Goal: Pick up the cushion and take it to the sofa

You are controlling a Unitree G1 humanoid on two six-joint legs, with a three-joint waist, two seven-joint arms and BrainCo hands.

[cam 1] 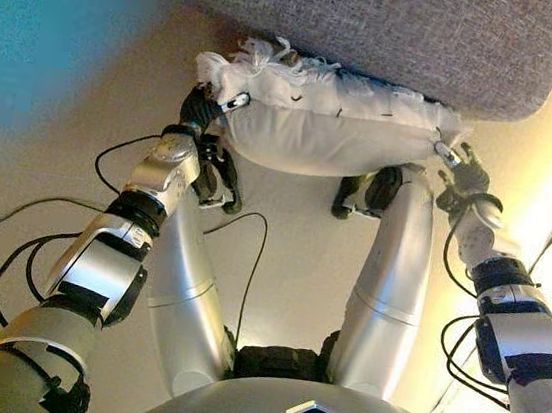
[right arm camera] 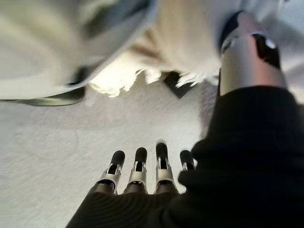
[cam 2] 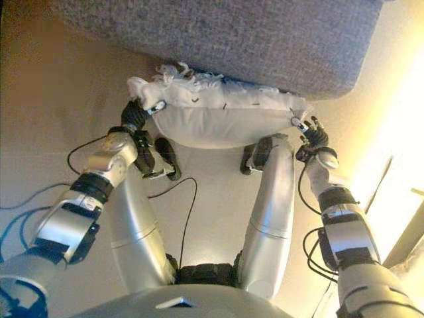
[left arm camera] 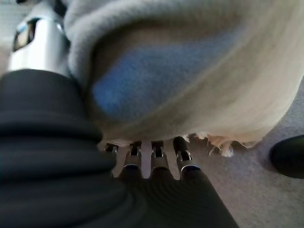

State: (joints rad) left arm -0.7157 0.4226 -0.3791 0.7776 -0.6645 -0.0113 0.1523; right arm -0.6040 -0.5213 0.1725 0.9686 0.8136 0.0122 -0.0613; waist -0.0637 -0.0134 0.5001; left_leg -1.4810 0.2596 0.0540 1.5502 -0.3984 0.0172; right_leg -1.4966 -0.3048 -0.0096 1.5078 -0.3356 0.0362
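A white cushion with a frayed fringe hangs between my two hands, its top edge against the front edge of the grey sofa. My left hand is at the cushion's left end. In the left wrist view its fingers run under the cushion and its thumb lies against the cushion's side. My right hand is at the right corner. In the right wrist view its fingers are straight and apart from the cushion, and its thumb touches the cushion.
Beige carpet lies below the cushion. A blue area shows at the far left. A dark-edged piece of furniture stands at the right, in bright light.
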